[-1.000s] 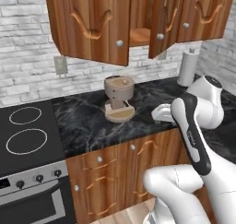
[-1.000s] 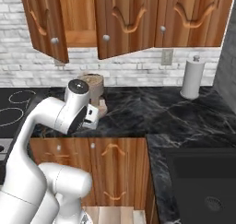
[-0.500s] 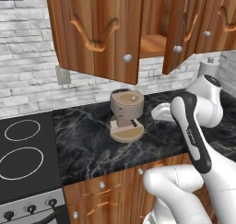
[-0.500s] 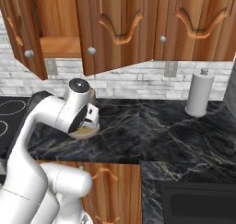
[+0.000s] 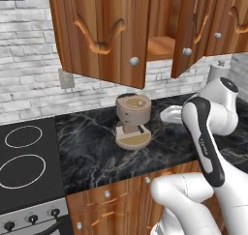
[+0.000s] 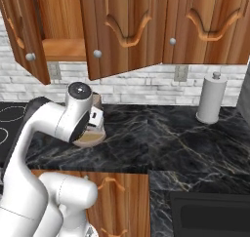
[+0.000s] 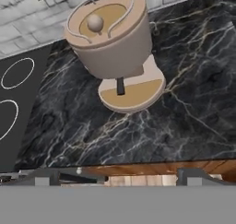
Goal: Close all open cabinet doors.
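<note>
Still well short: two cabinet doors [image 5: 104,33] swung open overhead, above the coffee machine [image 7: 115,48]. Gripper [image 7: 117,174] hung low over the counter [image 7: 184,108], fingers wide, holding nothing.

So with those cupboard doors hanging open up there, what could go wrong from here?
Two cabinet doors swing out over the counter, well above the folded arm. Reaching up, an elbow or the open gripper might clip a door edge rather than push it flat. The beige coffee machine stands right under the open cupboard, beside the arm, so a wide swing could knock it. A glancing push might also leave a door ajar.
</note>
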Controlling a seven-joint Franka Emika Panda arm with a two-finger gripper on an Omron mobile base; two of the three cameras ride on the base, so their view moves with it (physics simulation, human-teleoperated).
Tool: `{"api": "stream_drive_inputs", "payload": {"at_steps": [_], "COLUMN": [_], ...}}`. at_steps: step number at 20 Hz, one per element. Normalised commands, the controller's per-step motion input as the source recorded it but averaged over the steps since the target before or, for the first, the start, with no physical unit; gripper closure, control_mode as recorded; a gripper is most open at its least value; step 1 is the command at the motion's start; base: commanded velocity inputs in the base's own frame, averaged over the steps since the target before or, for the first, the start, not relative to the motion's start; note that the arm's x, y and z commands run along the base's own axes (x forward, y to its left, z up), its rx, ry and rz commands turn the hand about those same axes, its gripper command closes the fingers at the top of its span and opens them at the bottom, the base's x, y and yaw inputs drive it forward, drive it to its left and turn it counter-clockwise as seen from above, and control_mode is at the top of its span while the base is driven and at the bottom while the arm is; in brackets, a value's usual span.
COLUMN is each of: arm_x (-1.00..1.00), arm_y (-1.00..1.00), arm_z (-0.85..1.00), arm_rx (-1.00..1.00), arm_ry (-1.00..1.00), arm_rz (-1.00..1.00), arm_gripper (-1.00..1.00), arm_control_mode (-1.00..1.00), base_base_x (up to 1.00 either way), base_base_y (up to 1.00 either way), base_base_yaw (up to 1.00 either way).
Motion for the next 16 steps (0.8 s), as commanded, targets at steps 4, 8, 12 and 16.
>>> {"api": "stream_drive_inputs", "payload": {"at_steps": [4, 8, 12, 16], "arm_x": [-0.26, -0.41, -0.53, -0.86], "arm_y": [0.05, 0.07, 0.07, 0.00], "arm_z": [0.59, 0.80, 0.84, 0.70], "arm_rx": [-0.02, -0.05, -0.08, -0.10], "arm_ry": [-0.26, -0.39, -0.33, -0.23], "arm_rz": [-0.02, 0.00, 0.00, -0.09], "arm_gripper": [-1.00, -1.00, -1.00, -1.00], "arm_control_mode": [-1.00, -1.00, -1.00, -1.00], "base_base_x": [0.00, 0.00, 0.00, 0.00], "base_base_y": [0.00, 0.00, 0.00, 0.00], "base_base_yaw": [0.00, 0.00, 0.00, 0.00]}}
